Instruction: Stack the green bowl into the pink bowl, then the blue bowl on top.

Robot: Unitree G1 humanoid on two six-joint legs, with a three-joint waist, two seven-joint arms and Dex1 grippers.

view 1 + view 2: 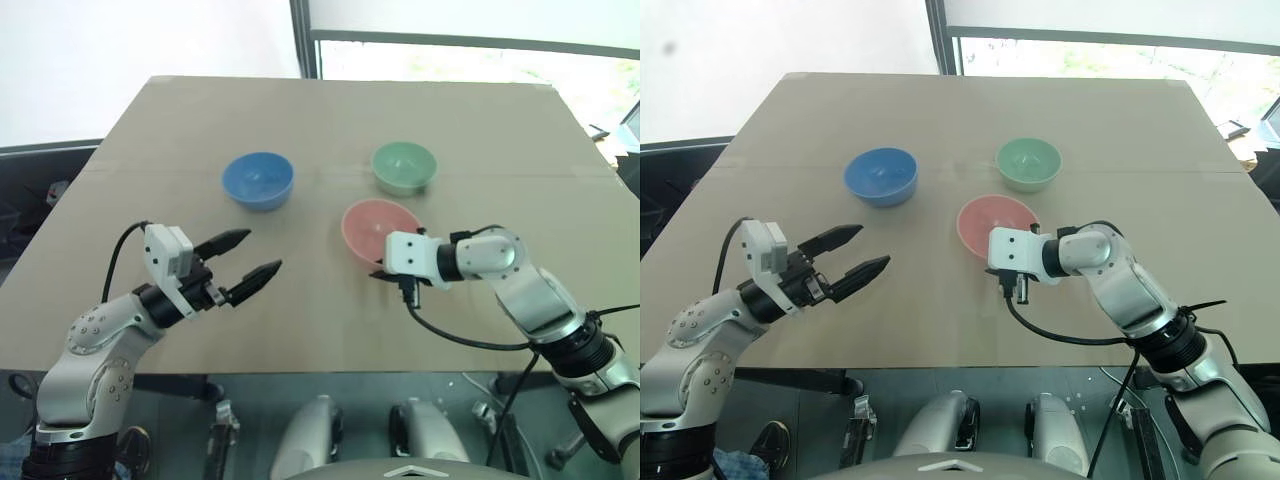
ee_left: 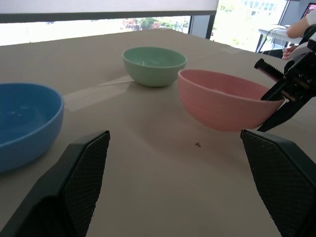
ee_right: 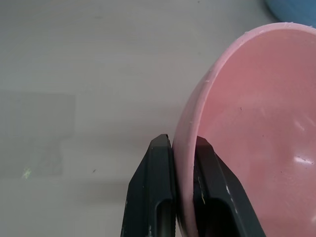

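Right tool [image 3: 183, 148] pinches the pink bowl [image 1: 377, 228] by its rim. Set it flat on the table [image 1: 330, 110] before releasing. Green bowl [image 1: 404, 165] lies just beyond; left tool [image 1: 248, 256] gapes wide, empty, blue bowl [image 1: 257, 180] ahead.

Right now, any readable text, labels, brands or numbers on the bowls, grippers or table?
None readable.
green bowl: plain, no marking.
pink bowl: plain.
blue bowl: plain.
left gripper and right gripper: no legible label.
table: bare brown surface, no print.
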